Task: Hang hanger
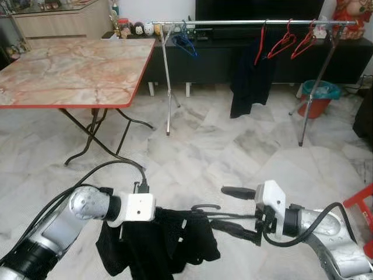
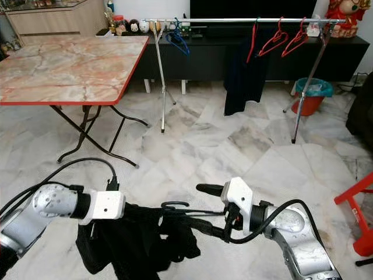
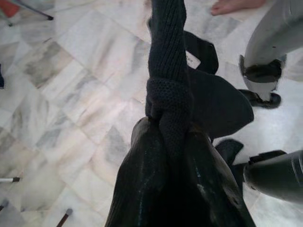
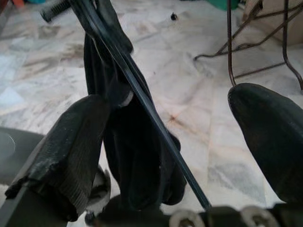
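At the lower left of the head view, the left end effector [image 1: 137, 209] has its fingers in a black knitted garment [image 1: 157, 245]; in its wrist view its black fingers [image 3: 156, 189] are pressed together on a bunched fold of that knit. The garment hangs in the lower middle of the frame, above the marble floor [image 1: 233, 151], draped on a black hanger [image 1: 224, 217] whose hook curls up just right of the left wrist. At the lower right, the right end effector [image 1: 240, 211] is spread: one finger [image 1: 238, 192] juts out above the hanger, the other lies below it, and the hanger's thin bar runs between the two pads in the right wrist view without clearly touching either.

In the upper left stands a marble-topped table [image 1: 70, 73] with a red edge. Along the top runs a metal clothes rail [image 1: 250, 23], carrying a blue hanger [image 1: 185, 42], a dark hung garment [image 1: 250, 76] and red hangers [image 1: 294, 42]. At the right, under the rail, a red bucket [image 1: 317, 96] holds a teal liner.
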Robot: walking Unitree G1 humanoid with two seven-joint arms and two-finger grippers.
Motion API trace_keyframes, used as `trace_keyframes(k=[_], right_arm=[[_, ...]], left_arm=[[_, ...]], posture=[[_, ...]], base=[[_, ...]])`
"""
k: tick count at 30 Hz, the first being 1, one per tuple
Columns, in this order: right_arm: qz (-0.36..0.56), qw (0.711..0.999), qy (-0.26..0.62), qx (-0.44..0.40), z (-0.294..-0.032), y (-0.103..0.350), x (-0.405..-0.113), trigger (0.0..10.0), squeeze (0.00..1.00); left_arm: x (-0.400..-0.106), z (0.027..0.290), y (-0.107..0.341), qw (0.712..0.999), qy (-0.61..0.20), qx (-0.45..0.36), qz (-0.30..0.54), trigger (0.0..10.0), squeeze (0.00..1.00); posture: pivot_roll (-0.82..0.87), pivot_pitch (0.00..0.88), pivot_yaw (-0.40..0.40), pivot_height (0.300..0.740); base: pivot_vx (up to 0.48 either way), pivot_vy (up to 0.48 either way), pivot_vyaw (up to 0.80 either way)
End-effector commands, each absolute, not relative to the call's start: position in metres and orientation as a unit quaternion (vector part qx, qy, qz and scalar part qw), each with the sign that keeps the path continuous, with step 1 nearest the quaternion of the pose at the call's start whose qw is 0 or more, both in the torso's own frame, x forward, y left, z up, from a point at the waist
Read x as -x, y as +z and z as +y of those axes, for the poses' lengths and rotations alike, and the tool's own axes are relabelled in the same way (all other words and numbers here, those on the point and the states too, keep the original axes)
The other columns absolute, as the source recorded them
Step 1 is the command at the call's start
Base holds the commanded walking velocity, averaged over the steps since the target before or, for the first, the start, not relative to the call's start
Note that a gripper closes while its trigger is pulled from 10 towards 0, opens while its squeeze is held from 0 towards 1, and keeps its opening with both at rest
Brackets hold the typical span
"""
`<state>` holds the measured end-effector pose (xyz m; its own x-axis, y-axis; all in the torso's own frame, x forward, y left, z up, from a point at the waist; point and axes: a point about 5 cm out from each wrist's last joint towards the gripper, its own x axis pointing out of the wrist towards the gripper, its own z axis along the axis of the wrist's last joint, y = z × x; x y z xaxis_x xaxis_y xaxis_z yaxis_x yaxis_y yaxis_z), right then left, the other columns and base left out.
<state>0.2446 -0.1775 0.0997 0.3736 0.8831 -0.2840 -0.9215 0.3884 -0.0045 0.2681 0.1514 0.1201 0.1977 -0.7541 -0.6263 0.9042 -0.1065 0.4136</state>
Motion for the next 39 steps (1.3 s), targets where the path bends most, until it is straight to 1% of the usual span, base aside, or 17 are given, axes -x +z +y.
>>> trace_keyframes(k=[1, 3, 6, 9, 12, 16, 20, 21, 27, 28, 29, 30, 31, 39], right_arm=[[0.121, 0.822, 0.547, 0.104, -0.178, 0.099, -0.249, 10.0, 0.0], [0.125, 0.811, 0.56, 0.11, -0.176, 0.098, -0.249, 10.0, 0.0], [0.126, 0.809, 0.564, 0.11, -0.176, 0.097, -0.249, 10.0, 0.0], [0.13, 0.804, 0.569, 0.118, -0.177, 0.096, -0.251, 10.0, 0.0], [0.134, 0.788, 0.59, 0.111, -0.176, 0.097, -0.248, 10.0, 0.0], [0.145, 0.774, 0.605, 0.114, -0.175, 0.094, -0.245, 10.0, 0.0], [0.146, 0.771, 0.61, 0.112, -0.175, 0.093, -0.244, 10.0, 0.0], [0.148, 0.766, 0.616, 0.109, -0.174, 0.092, -0.243, 10.0, 0.0], [0.143, 0.774, 0.607, 0.111, -0.173, 0.089, -0.247, 10.0, 0.0], [0.143, 0.776, 0.604, 0.109, -0.172, 0.089, -0.248, 8.9, 0.0], [0.143, 0.776, 0.604, 0.109, -0.172, 0.089, -0.248, 8.9, 0.0], [0.144, 0.776, 0.604, 0.107, -0.172, 0.089, -0.249, 2.1, 0.0], [0.144, 0.776, 0.605, 0.106, -0.172, 0.089, -0.249, 0.0, 0.0], [0.143, 0.773, 0.608, 0.106, -0.172, 0.088, -0.248, 0.0, 0.0]], left_arm=[[-0.269, 0.146, 0.132, 0.64, -0.641, -0.414, 0.087, 10.0, 0.0], [-0.268, 0.139, 0.137, 0.626, -0.657, -0.412, 0.082, 10.0, 0.0], [-0.268, 0.136, 0.139, 0.623, -0.661, -0.411, 0.079, 10.0, 0.0], [-0.266, 0.132, 0.141, 0.61, -0.671, -0.414, 0.078, 10.0, 0.0], [-0.265, 0.128, 0.143, 0.603, -0.678, -0.414, 0.074, 10.0, 0.0], [-0.266, 0.123, 0.145, 0.603, -0.679, -0.414, 0.068, 10.0, 0.0], [-0.267, 0.12, 0.146, 0.601, -0.68, -0.415, 0.062, 10.0, 0.0], [-0.268, 0.117, 0.147, 0.602, -0.68, -0.414, 0.057, 10.0, 0.0], [-0.268, 0.112, 0.15, 0.6, -0.684, -0.412, 0.047, 10.0, 0.0], [-0.268, 0.112, 0.15, 0.601, -0.683, -0.412, 0.047, 10.0, 0.0], [-0.268, 0.112, 0.15, 0.601, -0.683, -0.412, 0.047, 10.0, 0.0], [-0.268, 0.111, 0.15, 0.601, -0.683, -0.413, 0.045, 10.0, 0.0], [-0.268, 0.111, 0.15, 0.601, -0.682, -0.413, 0.044, 10.0, 0.0], [-0.268, 0.108, 0.149, 0.601, -0.684, -0.412, 0.04, 10.0, 0.0]], posture=[[0.07, 0.0, 0.023, 0.74], [0.07, 0.0, 0.023, 0.74], [0.07, 0.0, 0.023, 0.74], [0.07, 0.0, 0.019, 0.74], [0.07, 0.0, 0.015, 0.74], [0.07, 0.0, 0.013, 0.74], [0.07, 0.0, 0.01, 0.74], [0.07, 0.0, 0.008, 0.74], [0.08, 0.0, 0.006, 0.74], [0.08, 0.0, 0.006, 0.74], [0.08, 0.0, 0.006, 0.74], [0.08, 0.0, 0.006, 0.74], [0.08, 0.0, 0.005, 0.74], [0.08, 0.0, 0.004, 0.74]], base=[[0.0, 0.0, 0.0], [0.0, 0.0, 0.0], [0.0, 0.0, 0.0], [0.0, 0.0, 0.0], [0.0, 0.0, 0.0], [0.0, 0.0, 0.0], [0.0, 0.0, 0.0], [0.0, 0.0, 0.0], [0.0, 0.0, 0.0], [0.0, 0.0, 0.0], [0.0, 0.0, 0.0], [0.0, 0.0, 0.0], [0.0, 0.0, 0.0], [0.0, 0.0, 0.0]])
